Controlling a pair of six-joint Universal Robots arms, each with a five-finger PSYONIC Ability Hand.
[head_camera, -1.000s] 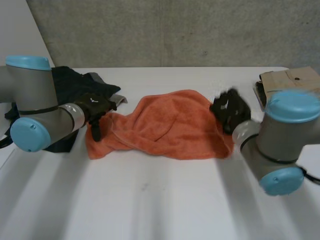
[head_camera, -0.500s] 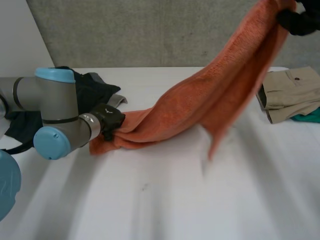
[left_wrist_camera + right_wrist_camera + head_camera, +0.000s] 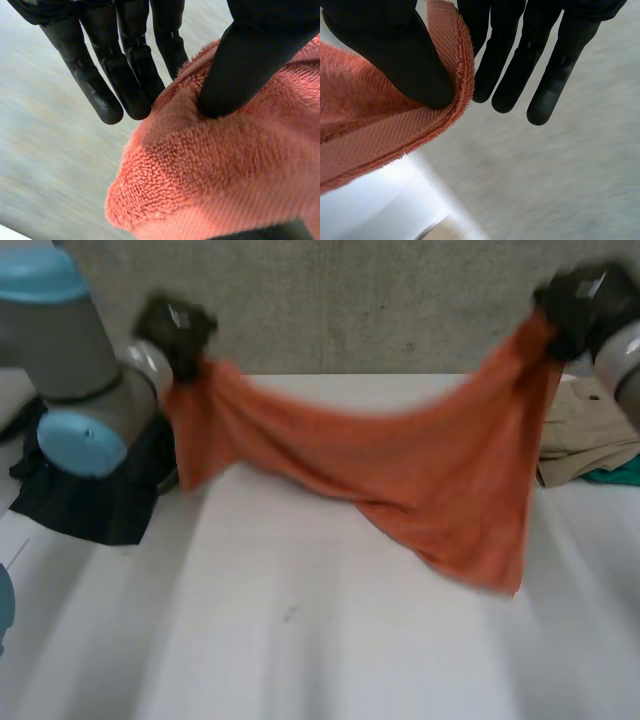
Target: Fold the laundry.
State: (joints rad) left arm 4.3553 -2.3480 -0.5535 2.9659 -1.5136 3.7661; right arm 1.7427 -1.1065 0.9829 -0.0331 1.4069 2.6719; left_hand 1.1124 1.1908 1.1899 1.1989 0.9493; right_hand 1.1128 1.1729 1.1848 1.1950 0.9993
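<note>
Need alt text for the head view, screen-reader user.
The left hand and right hand each pinch an upper corner of an orange terry towel, holding it spread and sagging above the white table. Black clothing lies at the table's left, folded beige trousers at its right.

No text, label, brand or number can be read. A pale fleck on the left robot hand (image 3: pixel 176 330) is too blurred to tell

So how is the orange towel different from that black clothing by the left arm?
The orange towel hangs in the air, pinched by the left hand and right hand; the black clothing lies heaped on the table, in neither hand. The orange towel is spread wide; the black clothing is bunched. Both are cloth.
</note>
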